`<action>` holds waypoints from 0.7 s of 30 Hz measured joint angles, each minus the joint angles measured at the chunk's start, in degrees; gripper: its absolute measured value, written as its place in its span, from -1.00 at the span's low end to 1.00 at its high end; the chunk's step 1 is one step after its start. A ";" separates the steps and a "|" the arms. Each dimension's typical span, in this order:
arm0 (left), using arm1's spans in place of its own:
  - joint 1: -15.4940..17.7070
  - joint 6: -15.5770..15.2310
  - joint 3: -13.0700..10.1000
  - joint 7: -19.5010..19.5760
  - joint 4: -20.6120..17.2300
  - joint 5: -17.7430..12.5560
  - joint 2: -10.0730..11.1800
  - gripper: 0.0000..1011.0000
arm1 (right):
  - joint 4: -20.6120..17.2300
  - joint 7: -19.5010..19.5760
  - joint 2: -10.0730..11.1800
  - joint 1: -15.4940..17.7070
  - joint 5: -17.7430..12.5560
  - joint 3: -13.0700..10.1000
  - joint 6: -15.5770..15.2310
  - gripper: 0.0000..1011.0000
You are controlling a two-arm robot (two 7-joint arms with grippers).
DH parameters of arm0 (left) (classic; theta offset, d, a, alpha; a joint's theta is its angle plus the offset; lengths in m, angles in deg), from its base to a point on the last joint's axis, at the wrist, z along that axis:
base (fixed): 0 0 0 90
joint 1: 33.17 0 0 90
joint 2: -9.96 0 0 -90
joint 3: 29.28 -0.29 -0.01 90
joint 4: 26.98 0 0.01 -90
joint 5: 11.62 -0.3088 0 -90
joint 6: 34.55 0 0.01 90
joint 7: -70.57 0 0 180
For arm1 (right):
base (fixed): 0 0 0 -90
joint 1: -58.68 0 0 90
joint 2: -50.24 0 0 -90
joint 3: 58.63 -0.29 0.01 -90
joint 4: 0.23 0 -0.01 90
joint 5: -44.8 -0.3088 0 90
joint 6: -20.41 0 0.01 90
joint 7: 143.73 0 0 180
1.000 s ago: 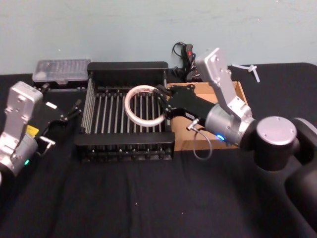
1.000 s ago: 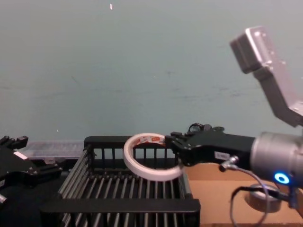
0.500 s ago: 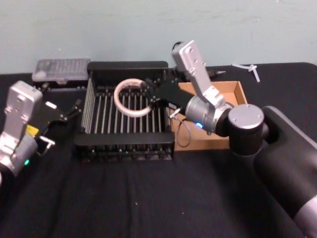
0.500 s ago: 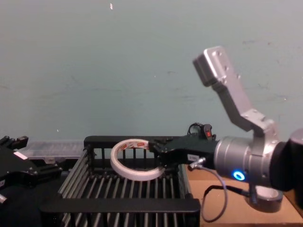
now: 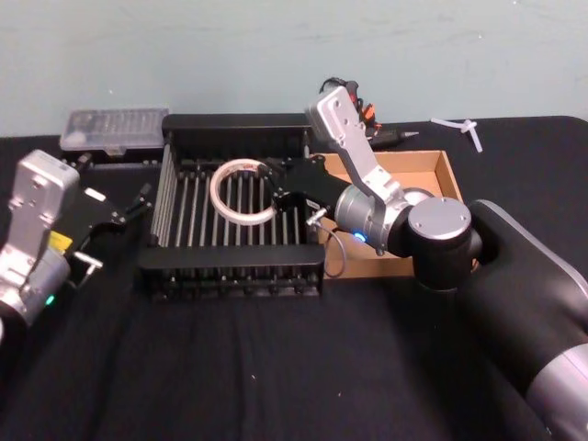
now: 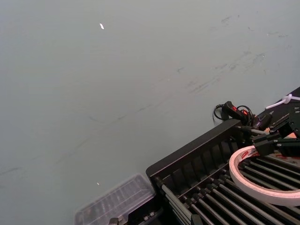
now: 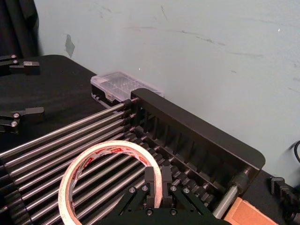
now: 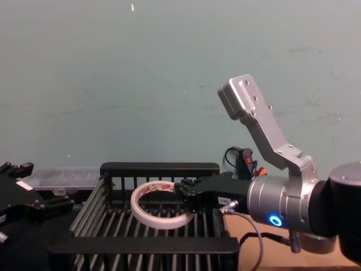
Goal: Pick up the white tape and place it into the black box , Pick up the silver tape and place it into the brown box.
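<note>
**Tape held over crate, release pending**

Right gripper [image 5: 280,188] is clamped on the rim of the white tape [image 5: 243,190], fingers pinching the roll's wall, one inside the centre hole and one outside. The roll hangs tilted above the bars of the black box [image 5: 234,126], inside the line of its walls, toward the far right part. From the chest view it sits near rim height, apparently clear of the floor bars. The right wrist view confirms the pinch on the near edge of the roll.

Left gripper [image 5: 138,202] is parked above the table left of the crate, well apart from it; I cannot tell how its fingers stand.

The brown box [image 5: 439,165] sits just beside the crate's right wall, largely covered by the right arm. The silver tape [image 8: 316,244] appears to lie in it, a grey curved edge under the arm in the chest view; I cannot confirm this.

Handling judgement: the white roll looks light, stiff and thin-walled. A wall pinch holds it well enough, but the ring can swing about the grip point. Released from this height it should drop flat or roll briefly on the bars; the gaps look too narrow for it to pass.

Step in hand: let go. White tape is nearly placed.
</note>
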 joint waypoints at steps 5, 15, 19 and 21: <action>0.00 0.00 0.00 0.00 0.00 0.00 0.00 0.98 | -0.02 -0.04 0.02 0.00 -0.03 -0.03 -0.02 -0.81; 0.01 0.00 0.00 0.00 0.00 0.00 0.00 0.98 | -0.09 -0.15 0.07 0.00 -0.20 -0.05 -0.03 -0.47; 0.00 0.00 0.00 0.00 0.00 0.00 0.00 0.98 | -0.11 -0.17 0.09 0.01 -0.24 -0.04 -0.04 -0.21; 0.01 0.00 0.00 0.00 0.00 0.00 0.00 0.98 | -0.11 -0.18 0.10 0.03 -0.26 -0.04 -0.04 -0.04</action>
